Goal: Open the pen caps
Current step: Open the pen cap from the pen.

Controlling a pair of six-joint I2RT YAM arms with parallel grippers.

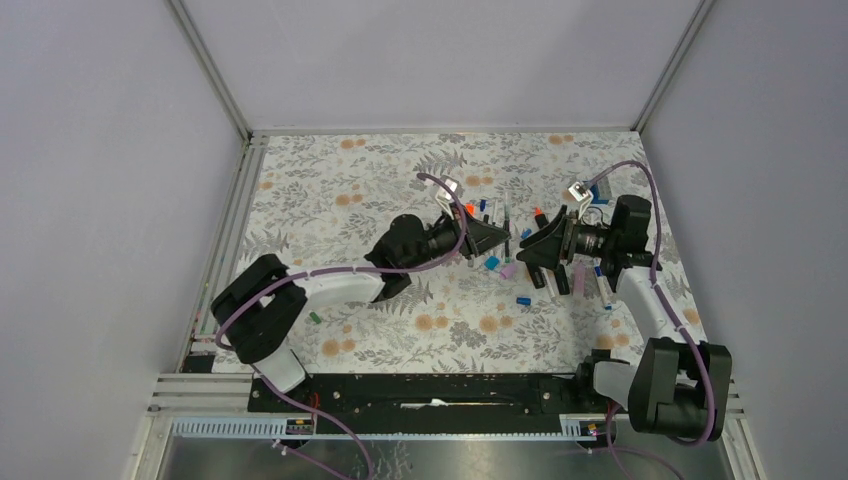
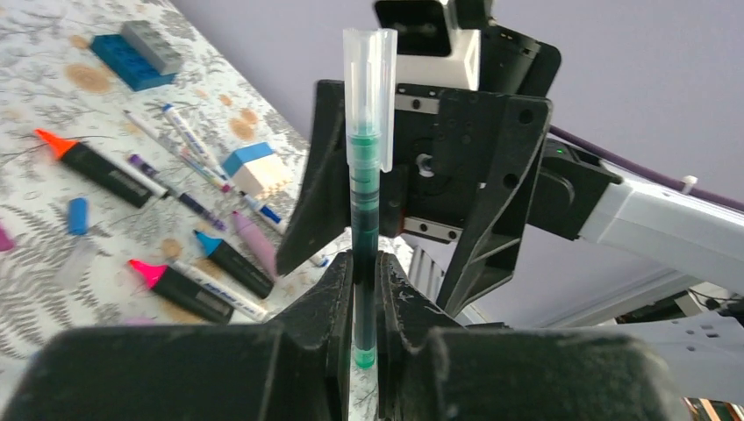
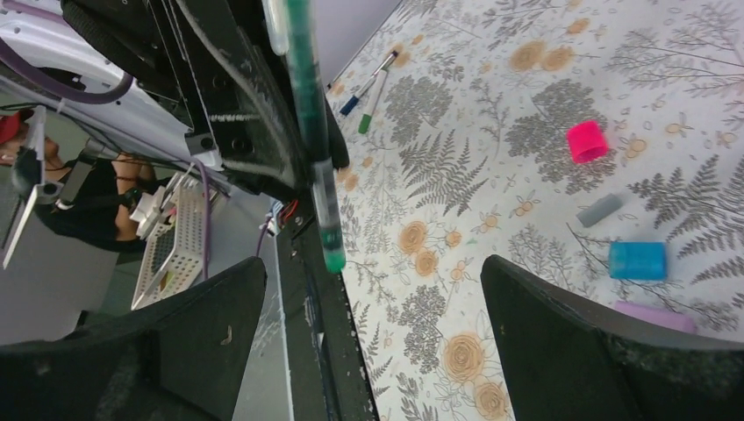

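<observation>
Left gripper (image 2: 364,281) is clamped tight on 1 slim green pen (image 2: 363,219), gripping low on the barrel near the tail. The pen is lifted off the floral table (image 1: 330,190), roughly mid-table, and points across the front of the right gripper. Its clear cap (image 2: 369,83) is on, at the free end.

Left of the pen, 3 black highlighters (image 2: 180,291) and several thin pens lie on the table. Cannot tell whether those are capped.

Right gripper (image 3: 373,289) has its jaws spread wide, holds nothing, and faces the pen's side. It is close but not touching. Right of it, a loose pink cap (image 3: 586,141) and a loose blue cap (image 3: 637,260) lie on the table.

Risks:
- The grip is far from the cap, so an off-centre squeeze could lever the pen sideways or pull it out of the left jaws.
- The right jaws may close on the barrel instead of the cap, so nothing separates.
- A slick cap could slip and drop into the clutter.
</observation>
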